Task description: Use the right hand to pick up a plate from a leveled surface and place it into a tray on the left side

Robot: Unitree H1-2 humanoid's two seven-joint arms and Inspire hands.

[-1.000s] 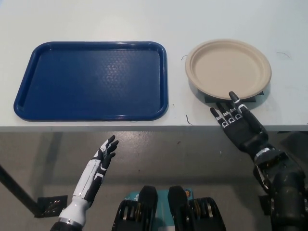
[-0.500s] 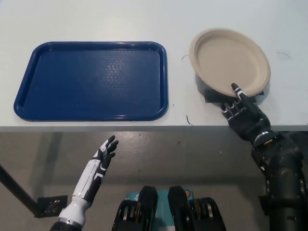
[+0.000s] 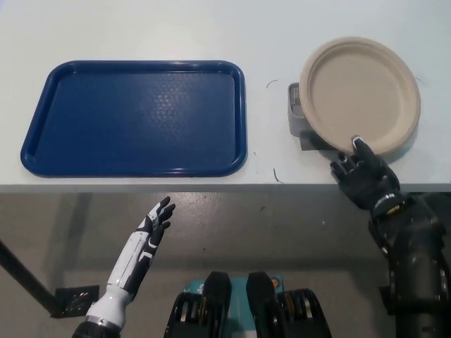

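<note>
Plate upper right, near rim pinched by right hand; tray lies directly left.

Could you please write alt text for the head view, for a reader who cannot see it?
The black right hand grips the near rim of a beige paper plate, lifted off a small grey stand on the pale table. An empty blue tray lies left; the white left hand rests open below the table edge.
</note>
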